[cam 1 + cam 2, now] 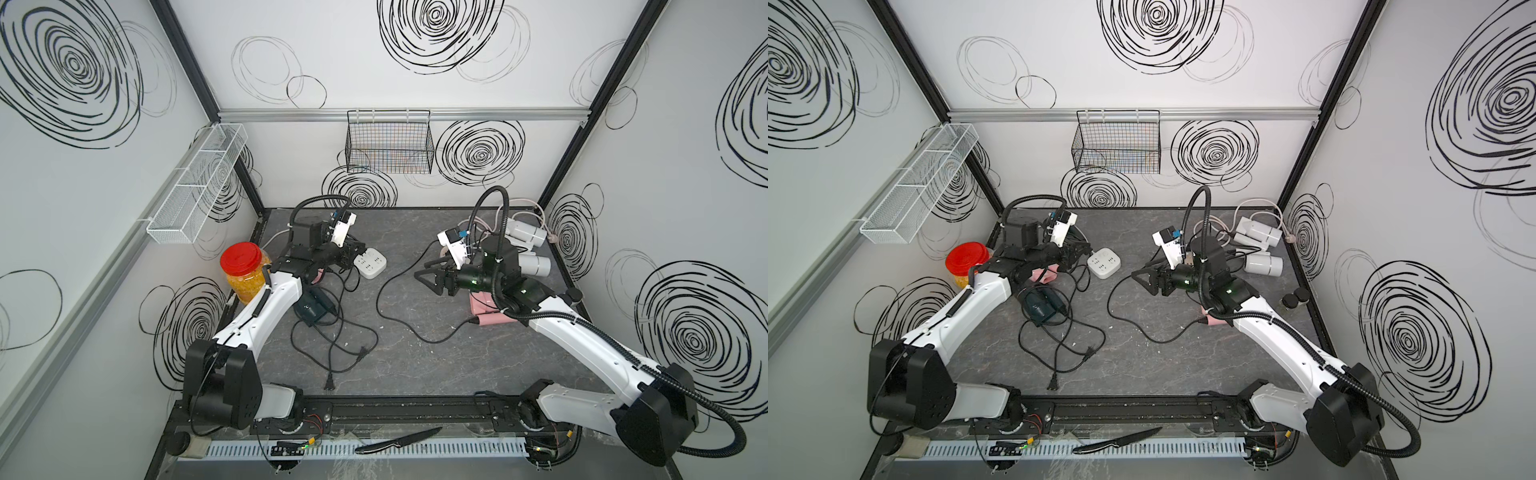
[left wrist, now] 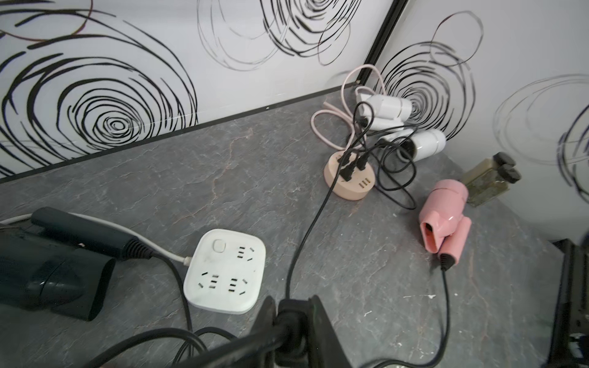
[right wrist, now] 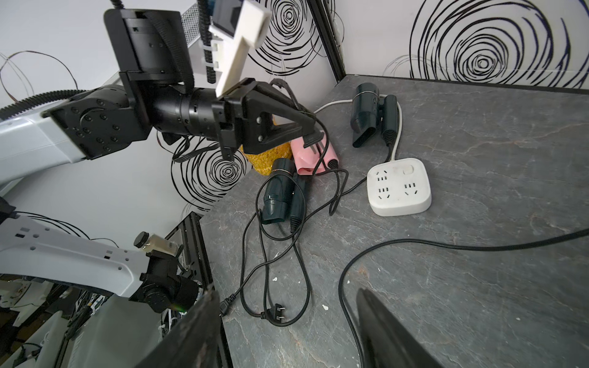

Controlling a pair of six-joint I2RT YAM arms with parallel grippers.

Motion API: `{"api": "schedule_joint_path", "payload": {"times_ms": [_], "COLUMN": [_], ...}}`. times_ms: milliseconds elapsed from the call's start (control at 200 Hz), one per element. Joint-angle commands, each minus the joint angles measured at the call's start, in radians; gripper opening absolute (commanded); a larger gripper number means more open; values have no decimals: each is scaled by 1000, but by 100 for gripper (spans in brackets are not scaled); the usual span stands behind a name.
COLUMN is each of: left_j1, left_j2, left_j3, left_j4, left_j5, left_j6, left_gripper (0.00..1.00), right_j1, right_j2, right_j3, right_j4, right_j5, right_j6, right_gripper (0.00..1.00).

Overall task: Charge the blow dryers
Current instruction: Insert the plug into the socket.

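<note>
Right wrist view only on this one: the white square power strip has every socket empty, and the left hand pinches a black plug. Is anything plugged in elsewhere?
Observer: Yes, a round beige socket hub near the back right corner has black plugs seated in it.
Operator: Which dryers are beside it?
Observer: Two white plastic hair dryers lie between it and the corner.
Operator: Any pink one there?
Observer: One pink folded hair dryer lies nearer the front, partly under the right arm.

Grey marbled tabletop [image 1: 415,365], white power strip [image 1: 370,263], pink dryer [image 2: 444,216], red jar lid [image 1: 241,257], black-swirled walls [image 1: 353,62]
</note>
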Motion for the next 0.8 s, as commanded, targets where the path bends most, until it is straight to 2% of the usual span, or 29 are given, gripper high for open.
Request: {"api": "schedule_joint_path", "payload": {"times_ms": [0, 100, 260, 550, 796], "left_j1": [-2, -19, -28, -49, -59], "left_j2": [56, 105, 207, 375, 459], "left_j3": [43, 58, 104, 187, 187], "left_j4": [-18, -17, -8, 33, 93], "left_j5": [-108, -203, -238, -218, -189], "left_j6": [108, 136, 164, 183, 154], "left_gripper": [19, 18, 18, 19, 19], "right_j1": [23, 31, 32, 31, 30], "right_j2": [10, 17, 22, 18, 23], "right_j3": [-2, -5, -14, -25, -25], "right_j4": [-11, -12, -11, -34, -37], "right_j5": [44, 54, 65, 93, 104], "right_j6": [-22, -22, -22, -26, -26], "right_gripper": [71, 72, 72, 72, 72]}}
